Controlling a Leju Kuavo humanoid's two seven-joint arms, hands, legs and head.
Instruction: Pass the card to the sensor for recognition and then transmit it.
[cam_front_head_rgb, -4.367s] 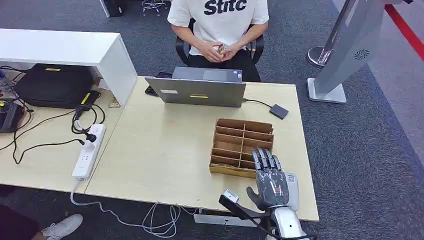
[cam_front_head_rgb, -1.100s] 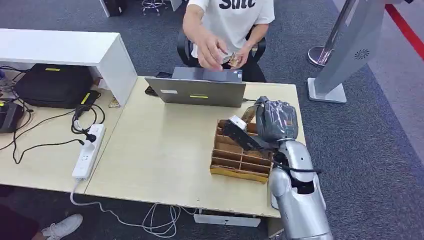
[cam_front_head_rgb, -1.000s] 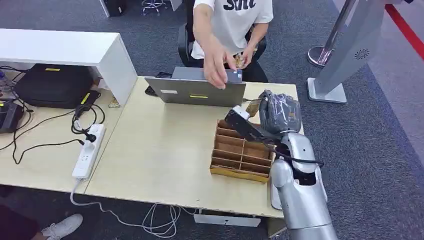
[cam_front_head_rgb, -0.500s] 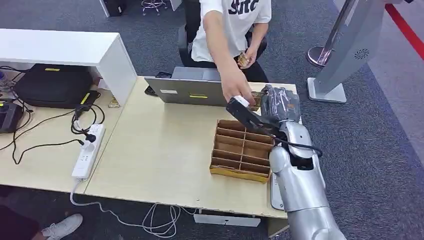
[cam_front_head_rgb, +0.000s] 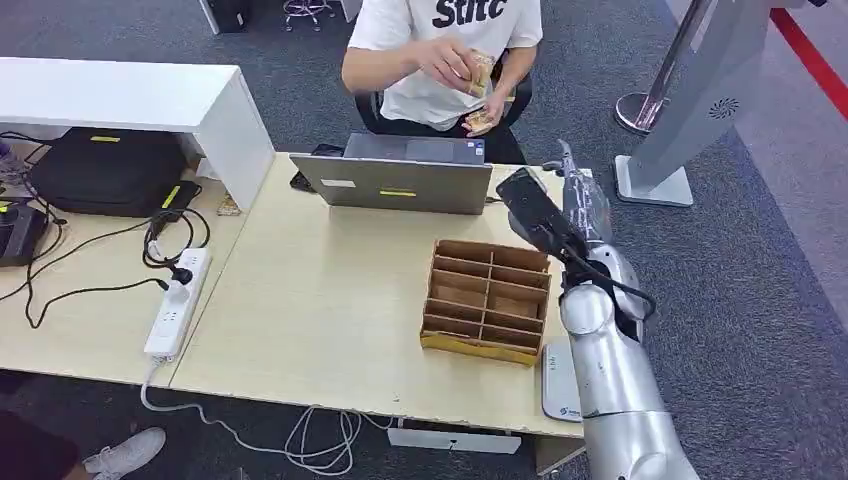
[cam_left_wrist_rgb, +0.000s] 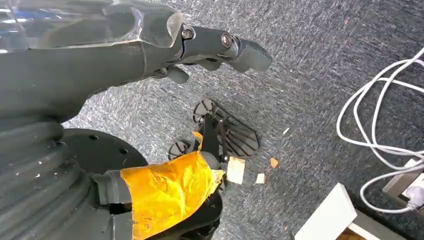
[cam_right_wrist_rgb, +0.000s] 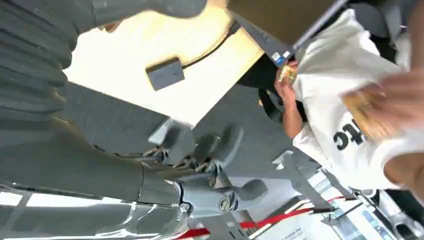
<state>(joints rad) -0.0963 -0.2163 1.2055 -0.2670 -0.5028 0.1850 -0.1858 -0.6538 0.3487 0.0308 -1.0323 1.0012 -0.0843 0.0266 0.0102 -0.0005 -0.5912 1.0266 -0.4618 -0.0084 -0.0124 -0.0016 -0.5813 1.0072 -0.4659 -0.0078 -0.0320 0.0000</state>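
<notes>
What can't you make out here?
- Cards: print too small in head view, blurred in right wrist view.
- Dark box: hidden behind the right arm in head view.
- Right hand: edge-on in head view, palm hidden.

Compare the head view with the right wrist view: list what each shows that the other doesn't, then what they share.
Head view alone: the wooden divider box, the power strip, the black bag, the white shelf and the white device at the table's near edge.

Right wrist view alone: the small dark sensor and chair wheels on the carpet.

Both: the right robot hand with nothing in it, the table, and the person in the white shirt holding cards.
</notes>
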